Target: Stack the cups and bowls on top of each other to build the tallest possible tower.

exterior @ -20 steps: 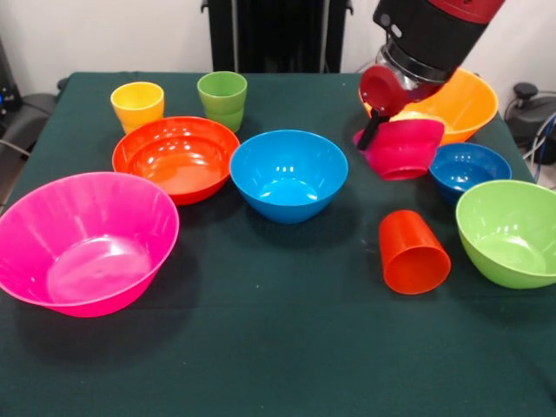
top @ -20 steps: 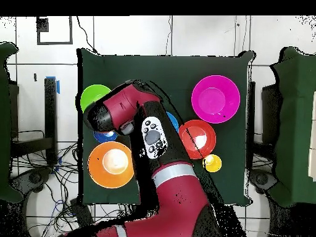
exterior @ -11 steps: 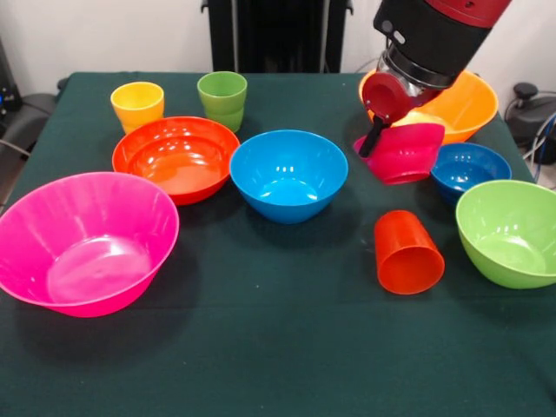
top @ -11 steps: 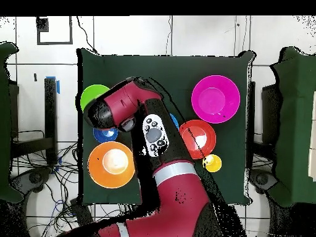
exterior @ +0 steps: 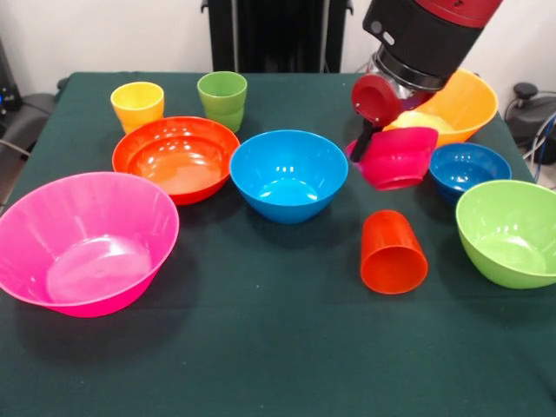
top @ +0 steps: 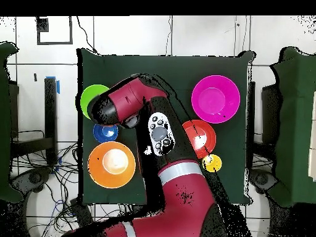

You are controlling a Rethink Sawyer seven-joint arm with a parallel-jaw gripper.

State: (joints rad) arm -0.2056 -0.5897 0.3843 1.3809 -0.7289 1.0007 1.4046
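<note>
While the red and black arm hangs over the green-clothed worktop [exterior: 261,347] in the front view, its jaws [exterior: 375,139] are closed on the rim of the small glossy magenta plastic bowl [exterior: 398,158], which rides tilted and clear of the cloth, its mouth turned up toward the far edge. Right behind it sits the large yellow-orange plastic bowl [exterior: 465,104] near the far right corner. Just beside the lifted bowl, toward the right edge, rests the small dark blue bowl [exterior: 470,169], and nearer along that edge the lime green bowl [exterior: 512,230]. The ribbed orange-red plastic cup [exterior: 393,253] lies on its side below the gripper, mouth facing the near edge. Mid-worktop stands the medium blue bowl [exterior: 288,174], touching the wide shallow red-orange bowl [exterior: 176,156]. By the left edge sits the large pink bowl [exterior: 82,243], nothing stacked in it. Toward the far left corner, the yellow tumbler [exterior: 137,105] and the light green tumbler [exterior: 222,100] stand upright, apart.

Overhead now: the arm [top: 133,105] covers the centre of the worktop [top: 185,68], hiding its jaws and the magenta bowl. Showing around it are the lime green bowl [top: 91,99], dark blue bowl [top: 105,132], yellow-orange bowl [top: 111,164], pink bowl [top: 215,99], red-orange bowl [top: 200,139] and yellow tumbler [top: 212,163].
</note>
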